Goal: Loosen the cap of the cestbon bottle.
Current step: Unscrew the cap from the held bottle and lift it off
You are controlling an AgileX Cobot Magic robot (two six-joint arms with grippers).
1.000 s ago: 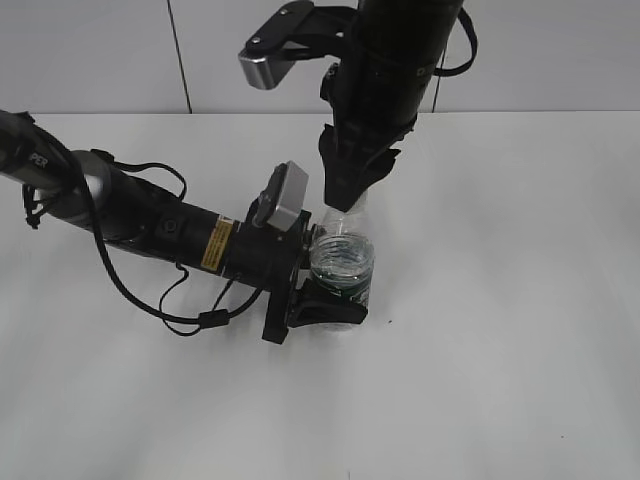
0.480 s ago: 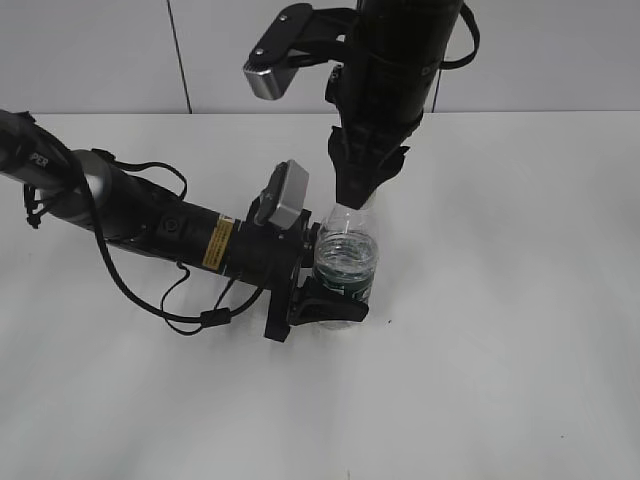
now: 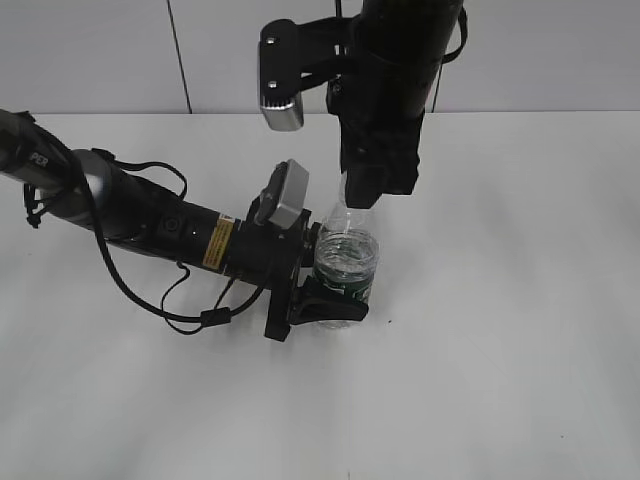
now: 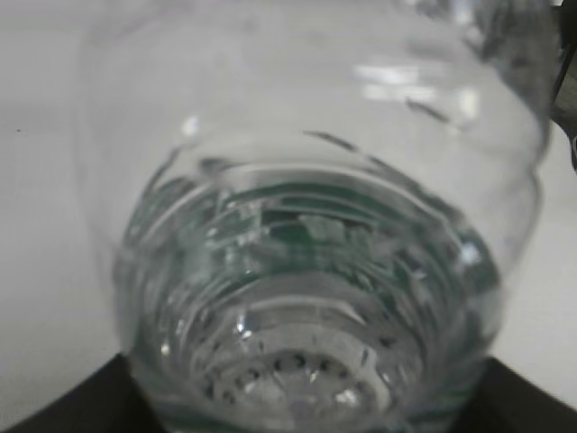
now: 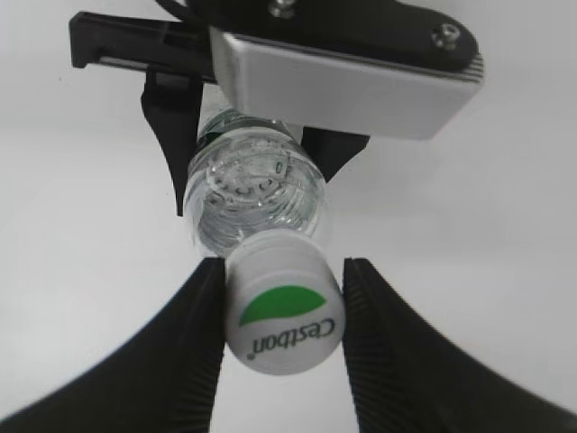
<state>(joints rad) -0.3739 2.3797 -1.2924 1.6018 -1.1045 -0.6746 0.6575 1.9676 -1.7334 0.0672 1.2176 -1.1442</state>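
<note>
The cestbon bottle (image 3: 345, 262) is clear, holds water and stands on the white table, leaning slightly. My left gripper (image 3: 325, 300) is shut on its lower body from the left. The bottle fills the left wrist view (image 4: 306, 271), with black finger edges at the bottom corners. My right gripper (image 3: 362, 195) comes down from above and hides the cap in the exterior view. In the right wrist view the white cap (image 5: 284, 316) with its green logo sits between the two black fingers (image 5: 284, 263), which press on both sides. The bottle's shoulder (image 5: 254, 194) shows above it in the picture.
The white table (image 3: 500, 350) lies all round the bottle. A white tiled wall (image 3: 100, 50) stands behind. The left arm and its cables (image 3: 150, 225) lie across the table's left side.
My right wrist has turned about the bottle's neck with its fingers on the cap; its camera housing has swung round. The bottle and left gripper have stayed almost still.
</note>
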